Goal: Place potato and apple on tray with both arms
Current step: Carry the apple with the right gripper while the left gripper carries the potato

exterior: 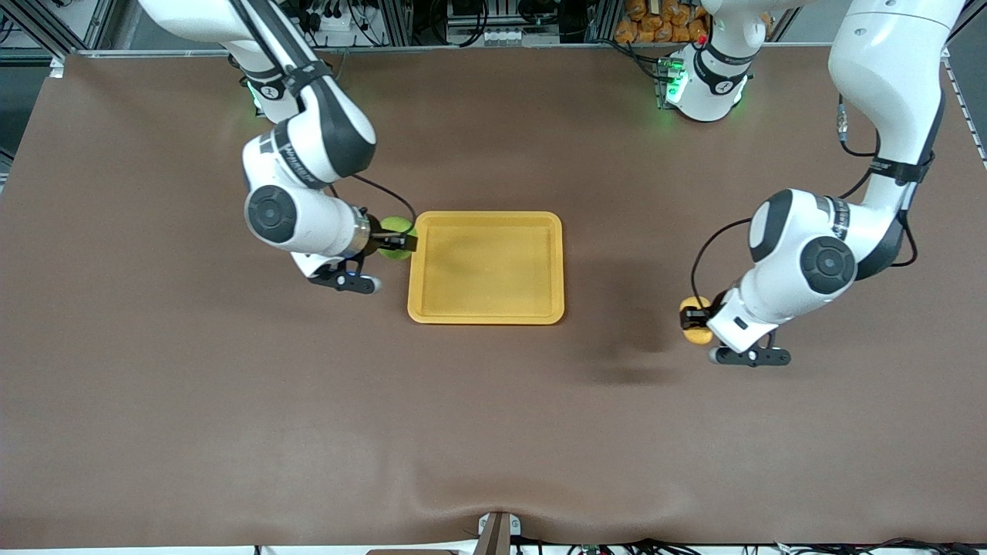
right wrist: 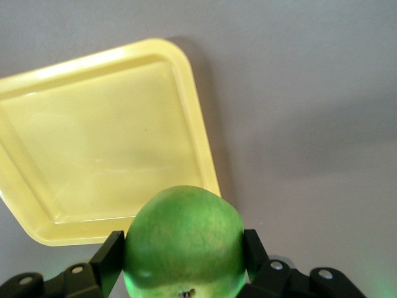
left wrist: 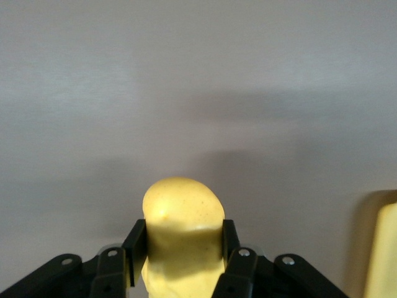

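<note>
A: While both arms are loaded, log positions. Right gripper (exterior: 399,241) first?

B: R gripper sits over the table right at the tray (exterior: 486,267) edge, at the right arm's end of it. Fingers clamped on the apple (exterior: 398,228), one each side. Wrist view confirms: apple (right wrist: 183,242) fills the gap between the black fingers (right wrist: 107,259), stem dimple facing the cam, green skin w/ faint streaks.

A: Tray?

B: Yellow-orange, rectangular, rounded corners, raised rim, flat on the brown table (exterior: 493,432) approx mid-table. Nothing in it. R wrist view shows the tray (right wrist: 37,230) just under and past the apple, one corner closest.

A: Left gripper (exterior: 695,317)?

B: L gripper is over bare table toward the left arm's end, well apart from the tray. Fingers closed on the potato (exterior: 696,327). L wrist view: potato (left wrist: 183,226) pinched between both fingers (left wrist: 135,243), rounded end sticking out past the tips, skin yellow w/ tiny specks. Sliver of tray rim (left wrist: 383,254) at the frame edge.

A: Potato touching the table?

B: No, held clear above it; shadow lies on the cloth beside it.
</note>
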Robot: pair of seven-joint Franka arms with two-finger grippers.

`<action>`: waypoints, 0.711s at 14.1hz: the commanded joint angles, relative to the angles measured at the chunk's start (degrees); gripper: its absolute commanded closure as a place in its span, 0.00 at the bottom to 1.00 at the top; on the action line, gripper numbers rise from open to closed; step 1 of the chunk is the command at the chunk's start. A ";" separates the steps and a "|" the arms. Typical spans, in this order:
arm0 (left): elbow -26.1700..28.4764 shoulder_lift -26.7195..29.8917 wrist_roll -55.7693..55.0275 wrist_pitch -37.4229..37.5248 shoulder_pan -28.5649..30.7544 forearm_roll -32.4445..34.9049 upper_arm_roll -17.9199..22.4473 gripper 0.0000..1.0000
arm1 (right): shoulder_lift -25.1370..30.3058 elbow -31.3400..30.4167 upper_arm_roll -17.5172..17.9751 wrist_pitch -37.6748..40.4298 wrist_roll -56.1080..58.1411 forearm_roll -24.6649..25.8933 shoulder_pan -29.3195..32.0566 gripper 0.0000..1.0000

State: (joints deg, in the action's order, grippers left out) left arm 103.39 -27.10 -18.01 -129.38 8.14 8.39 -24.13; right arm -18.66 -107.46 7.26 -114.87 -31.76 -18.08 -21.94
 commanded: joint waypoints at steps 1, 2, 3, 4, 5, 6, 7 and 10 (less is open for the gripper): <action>-1.08 0.64 -4.74 2.55 -3.11 1.19 -0.92 1.00 | -2.16 0.67 -0.31 -0.96 -3.20 -1.34 -1.17 0.83; -1.35 0.56 -7.54 2.99 -4.61 1.19 -0.83 1.00 | -2.69 0.76 -0.23 -1.75 -6.09 -1.34 -1.26 0.82; -1.35 0.47 -10.70 3.00 -6.37 1.27 -0.83 1.00 | -3.05 0.76 -0.23 -2.63 -7.69 -1.34 -1.96 0.82; -1.52 0.29 -13.43 3.00 -8.30 1.28 -0.83 1.00 | -3.57 0.76 -0.31 -3.59 -8.92 -1.43 -3.18 0.82; -1.79 -0.06 -15.54 3.00 -9.80 1.28 -0.74 1.00 | -4.10 0.76 -0.31 -5.08 -11.19 -1.43 -3.37 0.81; -2.57 -0.93 -17.30 3.00 -10.85 1.28 -0.74 1.00 | -5.15 0.76 -0.31 -6.58 -14.09 -1.43 -3.46 0.81; -2.84 -1.29 -18.97 3.00 -12.43 1.28 -0.74 1.00 | -6.20 0.84 -0.23 -7.38 -15.86 -1.43 -3.98 0.80; -4.77 -3.31 -24.34 3.00 -16.39 1.36 -0.39 1.00 | -8.67 0.67 -0.31 -10.62 -18.24 -1.43 -6.35 0.80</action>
State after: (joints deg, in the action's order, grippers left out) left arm 101.54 -28.33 -38.80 -127.67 -5.82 8.39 -25.15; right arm -25.69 -107.49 7.25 -123.87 -47.56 -18.32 -26.59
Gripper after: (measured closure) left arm 0.476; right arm 0.176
